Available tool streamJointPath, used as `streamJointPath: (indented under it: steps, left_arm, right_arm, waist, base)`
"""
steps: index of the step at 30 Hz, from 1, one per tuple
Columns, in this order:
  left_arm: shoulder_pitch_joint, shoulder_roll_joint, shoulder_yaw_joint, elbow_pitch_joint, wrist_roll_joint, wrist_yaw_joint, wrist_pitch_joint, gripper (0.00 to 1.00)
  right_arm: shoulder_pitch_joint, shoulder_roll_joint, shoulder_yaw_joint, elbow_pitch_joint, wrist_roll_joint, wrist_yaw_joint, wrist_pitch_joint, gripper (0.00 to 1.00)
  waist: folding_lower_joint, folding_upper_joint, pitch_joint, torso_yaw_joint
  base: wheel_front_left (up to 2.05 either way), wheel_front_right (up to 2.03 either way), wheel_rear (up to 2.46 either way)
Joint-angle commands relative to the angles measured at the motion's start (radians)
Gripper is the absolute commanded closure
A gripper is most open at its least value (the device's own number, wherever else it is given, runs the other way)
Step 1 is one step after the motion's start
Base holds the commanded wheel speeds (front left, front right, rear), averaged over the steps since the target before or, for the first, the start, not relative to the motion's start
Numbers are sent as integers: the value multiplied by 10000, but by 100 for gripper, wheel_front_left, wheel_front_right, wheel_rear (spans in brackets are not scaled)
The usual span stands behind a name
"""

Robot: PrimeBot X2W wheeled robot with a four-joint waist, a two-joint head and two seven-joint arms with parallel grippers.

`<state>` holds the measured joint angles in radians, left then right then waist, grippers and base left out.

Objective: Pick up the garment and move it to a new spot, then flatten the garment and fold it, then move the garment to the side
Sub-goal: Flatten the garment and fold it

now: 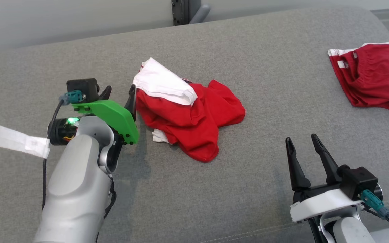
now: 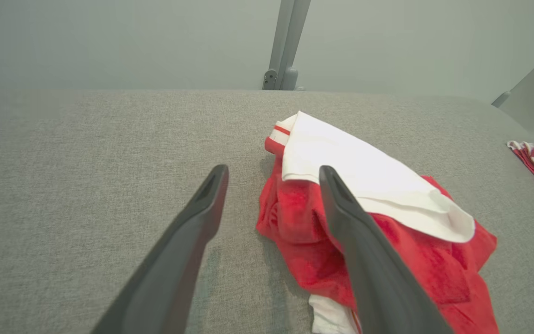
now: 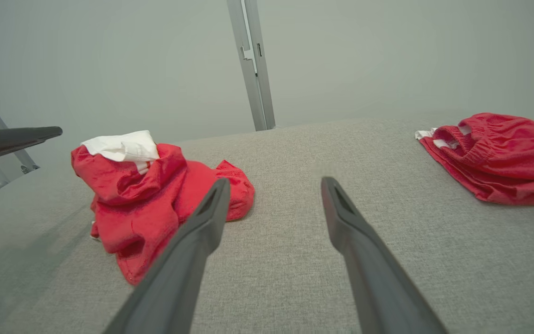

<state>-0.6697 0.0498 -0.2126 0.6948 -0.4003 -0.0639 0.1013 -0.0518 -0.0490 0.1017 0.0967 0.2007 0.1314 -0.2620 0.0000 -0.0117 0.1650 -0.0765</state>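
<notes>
Grey cushion (image 1: 248,50): two garments (image 1: 194,128) (image 1: 373,81), perhaps shorts; two grippers (image 1: 120,88) (image 1: 301,137).

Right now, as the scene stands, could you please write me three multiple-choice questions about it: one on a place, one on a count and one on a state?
1. Where is the left tool?
A. At the left edge of the middle garment
B. At the far edge of the surface
C. High in the air, far from any cloth

2. How many red garments lie on the grey surface?
A. One
B. Two
C. Three

3. How is the right tool?
A. Shut on cloth
B. Open and empty
C. Shut and empty

Answers:
1 A: in the head view, one of its fingers stands right beside that garment's left edge.
2 B: there is the middle garment and the right garment.
3 B: its fingers stand apart, with only bare surface between them.
</notes>
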Motion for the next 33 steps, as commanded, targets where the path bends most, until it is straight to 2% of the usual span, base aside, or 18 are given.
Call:
streamJointPath:
  steps: [1,5,11,16,17,18,19,21,22,23,33]
  left_arm:
    - [-268,24,11,164,-151,74,64,0]
    - [-849,26,-106,901,-542,47,561,0]
    - [-1642,23,-306,1702,-1068,347,941,0]
    - [-1942,24,-570,1844,-1598,290,953,0]
    - [-1968,24,-647,1870,-1640,326,914,11]
    - [-1992,24,-715,1880,-1712,337,848,35]
    - [-2011,24,-779,1887,-1774,342,784,52]
    - [-2065,23,-933,1907,-1803,374,616,68]
    - [-2077,23,-996,1937,-1839,396,554,86]
    - [-2093,23,-1055,1973,-1859,392,511,100]
    - [-2406,69,-1418,2069,-1535,515,-559,100]
  right_arm:
    - [-117,-27,-15,-27,59,-15,-41,0]
    - [-199,-27,13,-62,107,-15,-40,0]
    - [-324,-27,87,-94,176,-15,-40,0]
    - [-350,-27,44,-121,178,-15,-40,0]
    - [-358,-27,35,-124,182,-15,-40,0]
    - [-372,-27,21,-124,185,-15,-40,0]
    - [-388,-27,13,-125,182,-15,-40,0]
    - [-394,-27,11,-136,180,-15,-40,0]
    - [-397,-27,17,-131,184,-15,-40,0]
    - [-403,-27,20,-123,192,-15,-40,0]
    - [-408,-27,-19,-78,202,-15,-40,0]
  waist:
    - [0,117,347,-297]
    - [0,117,527,-391]
    - [0,117,764,-502]
    - [0,117,882,-511]
    - [0,117,894,-509]
    - [0,117,904,-507]
    - [0,117,912,-504]
    - [0,117,922,-493]
    - [0,117,924,-487]
    - [0,117,925,-481]
    - [0,117,891,-382]
  base:
    - [0,0,0]
    - [0,0,0]
    - [0,0,0]
    - [0,0,0]
    - [0,0,0]
    - [0,0,0]
    - [0,0,0]
    - [0,0,0]
    - [0,0,0]
    - [0,0,0]
    - [0,0,0]
